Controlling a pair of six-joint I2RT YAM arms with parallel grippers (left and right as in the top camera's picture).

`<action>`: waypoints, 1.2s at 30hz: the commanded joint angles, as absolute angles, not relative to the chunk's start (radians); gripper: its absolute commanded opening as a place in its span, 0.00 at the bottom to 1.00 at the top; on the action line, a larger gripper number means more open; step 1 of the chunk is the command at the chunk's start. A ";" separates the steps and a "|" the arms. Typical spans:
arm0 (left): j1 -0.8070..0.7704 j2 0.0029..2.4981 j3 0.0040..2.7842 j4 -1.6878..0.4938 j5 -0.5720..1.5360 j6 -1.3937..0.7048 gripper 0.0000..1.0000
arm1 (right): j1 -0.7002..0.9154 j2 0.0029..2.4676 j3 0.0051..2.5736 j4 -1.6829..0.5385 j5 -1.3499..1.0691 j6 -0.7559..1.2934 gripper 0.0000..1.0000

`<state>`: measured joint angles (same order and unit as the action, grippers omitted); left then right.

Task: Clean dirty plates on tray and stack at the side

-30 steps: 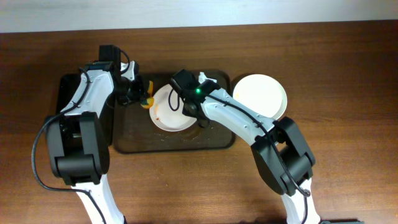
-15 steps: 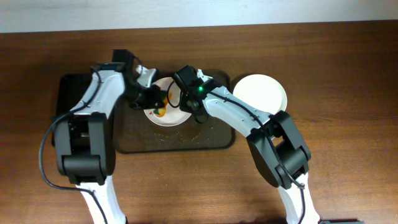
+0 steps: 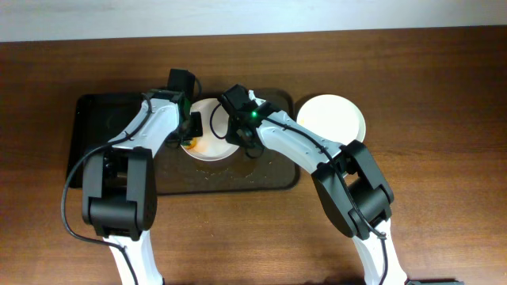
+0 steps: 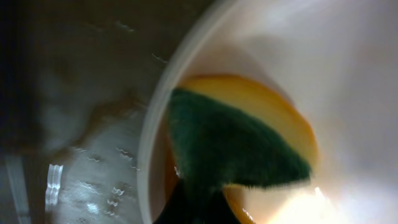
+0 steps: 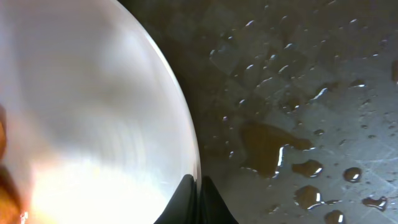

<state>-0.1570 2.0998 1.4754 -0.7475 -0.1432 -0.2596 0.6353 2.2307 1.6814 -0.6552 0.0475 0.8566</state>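
Observation:
A white plate (image 3: 207, 141) with an orange-red smear lies on the dark brown tray (image 3: 230, 180). My left gripper (image 3: 192, 131) is shut on a green and yellow sponge (image 4: 236, 146) and presses it on the plate's left part (image 4: 348, 93), just inside the rim. My right gripper (image 3: 243, 136) is shut on the plate's right rim (image 5: 189, 168). A clean white plate stack (image 3: 331, 121) sits on the table right of the tray; how many plates it holds cannot be told.
A smaller black tray (image 3: 99, 127) lies left of the brown tray. The brown tray floor is wet with brownish droplets (image 5: 273, 149). Bare wooden table (image 3: 428, 95) lies around.
My left gripper has moved down a little with the sponge, at the plate's left part. The plate has shifted a little to the left. My right gripper has stayed on its rim.

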 commanded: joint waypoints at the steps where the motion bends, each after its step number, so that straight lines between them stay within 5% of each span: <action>1: -0.135 2.132 1.439 -0.633 -0.398 -0.324 0.00 | 0.627 2.236 1.687 -0.673 0.086 0.841 0.04; 12: -0.176 2.112 1.586 -0.442 -0.401 -0.321 0.01 | 0.627 2.262 1.687 -0.693 0.059 0.834 0.04; 22: -0.175 1.968 1.698 -0.873 -0.259 -0.322 0.01 | 0.617 2.150 1.688 -0.720 0.067 0.687 0.04; 32: -0.173 1.971 1.637 -0.834 -0.223 -0.322 0.01 | 0.698 1.830 1.687 -1.008 0.936 0.554 0.04; 34: -0.173 1.971 1.637 -0.827 -0.224 -0.322 0.00 | 0.743 1.831 1.687 -1.006 0.995 0.574 0.04; 36: -0.173 1.971 1.637 -0.829 -0.224 -0.321 0.00 | 0.729 1.831 1.687 -1.002 0.805 0.611 0.04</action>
<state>-0.1810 1.9701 1.6451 -0.8322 -0.2333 -0.3115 0.7322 1.8233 1.6867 -1.0058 0.8581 0.5758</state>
